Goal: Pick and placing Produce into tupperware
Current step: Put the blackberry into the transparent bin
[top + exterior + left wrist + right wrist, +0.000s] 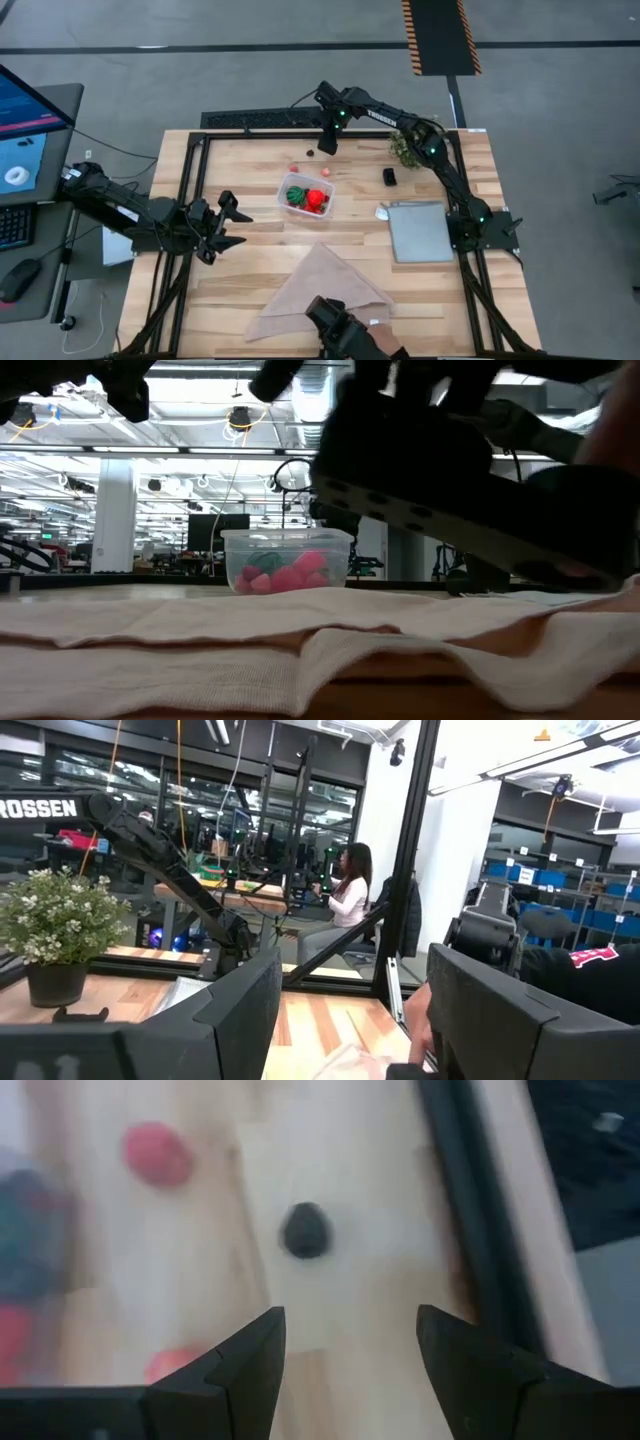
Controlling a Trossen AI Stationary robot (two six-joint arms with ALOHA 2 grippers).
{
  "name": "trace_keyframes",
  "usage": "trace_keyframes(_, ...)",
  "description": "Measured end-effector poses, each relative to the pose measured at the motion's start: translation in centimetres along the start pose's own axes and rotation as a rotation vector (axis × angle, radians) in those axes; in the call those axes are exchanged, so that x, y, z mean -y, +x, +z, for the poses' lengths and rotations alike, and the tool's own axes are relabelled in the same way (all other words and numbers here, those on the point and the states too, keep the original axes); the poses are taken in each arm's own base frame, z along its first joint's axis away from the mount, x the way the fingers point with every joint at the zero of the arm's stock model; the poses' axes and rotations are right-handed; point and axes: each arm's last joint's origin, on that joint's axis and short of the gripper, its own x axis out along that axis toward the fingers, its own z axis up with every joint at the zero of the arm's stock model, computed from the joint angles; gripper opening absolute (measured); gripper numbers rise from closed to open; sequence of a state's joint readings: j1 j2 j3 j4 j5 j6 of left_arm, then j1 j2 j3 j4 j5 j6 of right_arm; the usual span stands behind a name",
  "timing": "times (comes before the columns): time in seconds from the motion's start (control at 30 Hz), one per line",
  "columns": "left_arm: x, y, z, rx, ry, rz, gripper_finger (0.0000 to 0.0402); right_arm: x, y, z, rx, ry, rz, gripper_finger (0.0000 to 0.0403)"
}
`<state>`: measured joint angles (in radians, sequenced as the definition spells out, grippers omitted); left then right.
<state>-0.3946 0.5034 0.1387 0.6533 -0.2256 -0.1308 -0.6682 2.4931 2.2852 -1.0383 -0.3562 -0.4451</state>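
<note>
The clear tupperware stands mid-table and holds red and green produce. Loose on the wood by the far edge lie a dark berry and two red berries. One of them shows as a red berry in the right wrist view. My right gripper hovers open above the far edge, just beside the dark berry, touching nothing. My left gripper waits open at the table's left side.
A beige folded cloth lies at the near edge, with a person's dark-sleeved hand over its near end. A grey panel lies on the right. A potted plant and a small black object stand at the far right.
</note>
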Motion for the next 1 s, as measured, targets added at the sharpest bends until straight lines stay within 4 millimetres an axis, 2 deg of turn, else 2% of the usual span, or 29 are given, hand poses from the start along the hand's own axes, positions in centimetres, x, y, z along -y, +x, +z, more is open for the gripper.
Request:
trace_keyframes(0.2,-0.2,0.0,0.0,0.007,0.000,0.053,0.0241,-0.4,0.2,0.8,0.050,-0.072,-0.003,0.0249)
trace_keyframes(0.3,-0.2,0.0,0.0,0.010,-0.001,0.075,0.0241,-0.4,0.2,0.8,0.056,-0.025,-0.005,0.0249)
trace_keyframes(0.43,-0.2,0.0,0.1,0.017,-0.005,0.086,0.0241,-0.7,-0.3,1.1,0.066,0.135,-0.014,0.0249)
trace_keyframes(0.63,-0.6,-0.1,0.2,0.041,-0.051,0.206,0.0241,-1.4,-1.1,1.8,0.072,0.468,-0.009,0.0249)
trace_keyframes(1.0,-1.1,-0.2,0.2,0.066,-0.052,0.381,0.0241,-4.1,-0.7,3.6,0.109,0.781,0.046,0.0249)
